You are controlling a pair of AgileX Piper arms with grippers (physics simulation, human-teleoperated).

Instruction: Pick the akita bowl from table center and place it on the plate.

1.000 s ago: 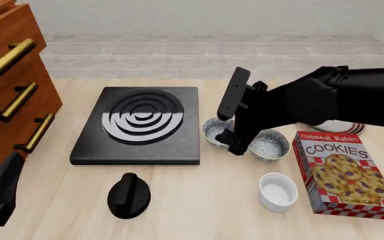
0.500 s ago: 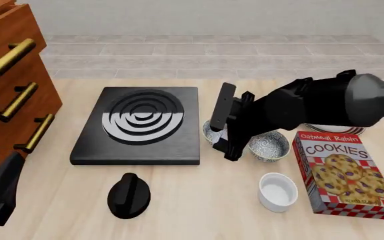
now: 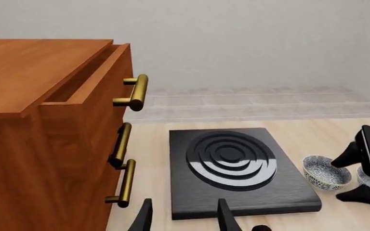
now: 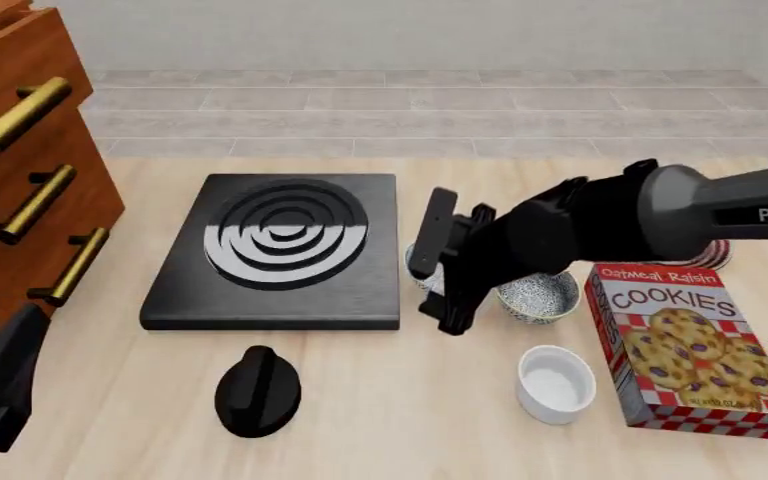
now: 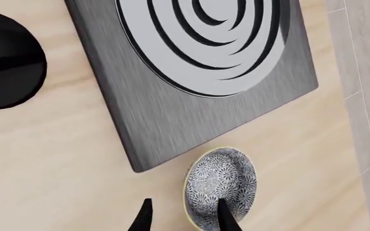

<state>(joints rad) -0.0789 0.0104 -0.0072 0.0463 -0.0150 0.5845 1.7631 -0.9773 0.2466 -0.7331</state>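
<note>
Right end effector point(image 4: 438, 270) reaches low, open, straddling the akita bowl's point(image 5: 221, 186) rim; left end effector point(image 3: 183, 217) idle, open.

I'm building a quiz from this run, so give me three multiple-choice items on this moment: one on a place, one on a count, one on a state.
1. The black stove plate lies where from the akita bowl?
A. to its left
B. to its right
C. on top of it

2. How many brass handles show on the wooden dresser?
A. one
B. three
C. five

3. The right gripper is:
A. shut tight on the cookie box
B. open, one finger inside the bowl
C. out of view

Answers: 1 A, the front view shows the slab left of the bowl. 2 B, three bars show. 3 B, the right wrist view shows spread fingers astride the rim.
</note>
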